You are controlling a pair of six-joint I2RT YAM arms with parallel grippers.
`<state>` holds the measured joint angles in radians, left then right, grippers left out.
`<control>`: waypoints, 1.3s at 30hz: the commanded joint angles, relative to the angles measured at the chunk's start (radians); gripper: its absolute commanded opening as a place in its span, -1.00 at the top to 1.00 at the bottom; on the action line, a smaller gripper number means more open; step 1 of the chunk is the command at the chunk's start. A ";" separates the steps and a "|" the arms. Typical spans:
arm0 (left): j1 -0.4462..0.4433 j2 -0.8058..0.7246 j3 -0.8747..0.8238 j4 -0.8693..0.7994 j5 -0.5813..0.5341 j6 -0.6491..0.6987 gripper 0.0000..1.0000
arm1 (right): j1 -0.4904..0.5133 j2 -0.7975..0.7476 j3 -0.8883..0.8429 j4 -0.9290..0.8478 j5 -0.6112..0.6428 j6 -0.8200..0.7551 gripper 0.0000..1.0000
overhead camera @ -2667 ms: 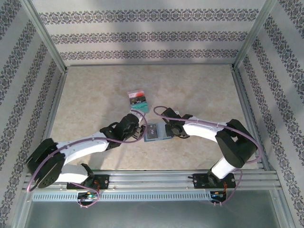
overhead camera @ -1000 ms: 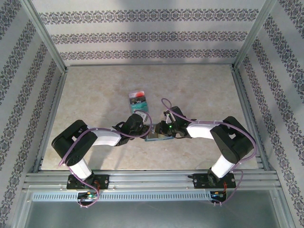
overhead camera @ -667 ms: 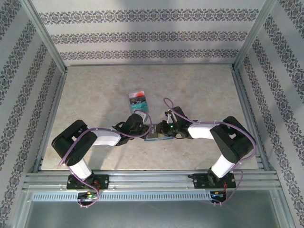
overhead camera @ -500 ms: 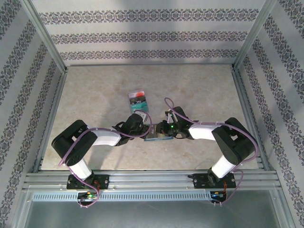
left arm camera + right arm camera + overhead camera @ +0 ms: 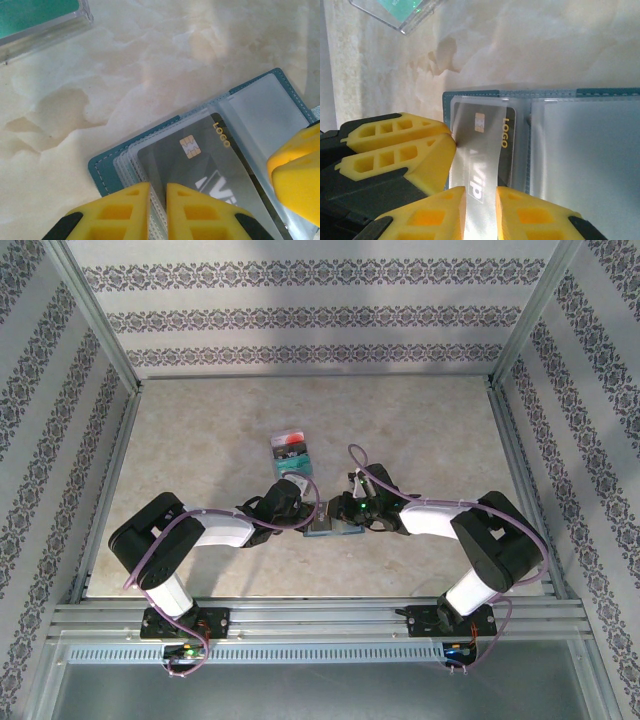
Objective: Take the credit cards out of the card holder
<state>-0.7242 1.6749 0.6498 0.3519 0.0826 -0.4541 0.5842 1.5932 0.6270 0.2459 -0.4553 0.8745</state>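
A: What is hard to make out?

B: From above, the card holder (image 5: pixel 331 531) is mostly covered by the two wrists meeting over it, so just a blue-grey sliver shows. In the left wrist view its near edge is cut off behind the yellow fingers (image 5: pixel 125 212). The lower end of the dark card (image 5: pixel 210 165) in its clear sleeves is cut off there too.

A: And the grips?

B: The left gripper (image 5: pixel 158 190) is pinched on the holder's edge on its own side, with sleeve edges between its jaws. The right gripper (image 5: pixel 480 194) is partly open over the dark card's end, and the "VIP" strip runs between its fingers. Whether a sleeve lies between them too, I cannot tell.

A: The surface, the room?

B: The holder lies open on a beige marbled table (image 5: pixel 430 430). Patterned walls (image 5: pixel 320 320) stand beyond it and to both sides, and a metal rail (image 5: pixel 320 615) runs on its near side.

A: How do the views differ?

B: The wrist views give the card's gold chip and "LOGO". The overhead view gives a teal card (image 5: pixel 297 467) just beyond the holder, with a red-and-black card (image 5: pixel 289 447) just past that. Close up, the teal card is clear-edged and cropped at the corner.
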 commanded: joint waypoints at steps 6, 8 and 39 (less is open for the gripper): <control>0.008 0.005 -0.027 -0.027 0.021 -0.016 0.69 | -0.002 0.019 -0.030 0.104 -0.011 0.059 0.52; 0.008 0.005 -0.028 -0.029 0.022 -0.016 0.70 | -0.003 0.004 -0.038 0.092 0.010 0.055 0.52; 0.008 0.011 -0.033 -0.037 0.016 -0.024 0.70 | 0.016 0.007 -0.027 0.113 0.009 0.065 0.51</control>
<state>-0.7242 1.6745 0.6464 0.3553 0.0830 -0.4656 0.5915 1.6299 0.5957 0.3328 -0.4324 0.9379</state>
